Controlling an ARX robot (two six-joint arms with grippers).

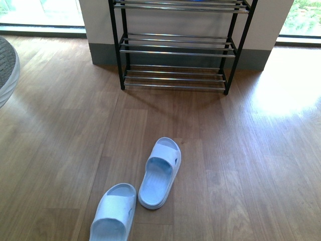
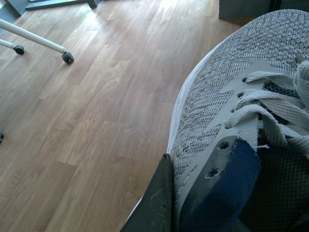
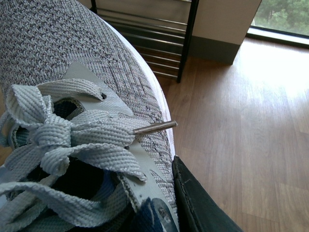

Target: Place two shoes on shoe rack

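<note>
At the near edge of the wooden floor [image 1: 251, 175] lie two pale sandals. The nearer sandal [image 1: 114, 213] is cut off by the frame, and the farther sandal [image 1: 160, 172] sits just beside it, toe turned toward the far wall. Above the floor, the left gripper [image 2: 193, 208] clasps the left sneaker [image 2: 231, 96] at its collar, one dark finger [image 2: 157, 198] pressed against the knit outer side. The right gripper [image 3: 161, 212] grasps the right sneaker [image 3: 58, 58] likewise, a finger [image 3: 193, 193] against its side, with the laces tied in a bow. At the far edge, the shoe rack [image 1: 175, 51] stands against the wall [image 1: 175, 25], its silver rods in tiers.
</note>
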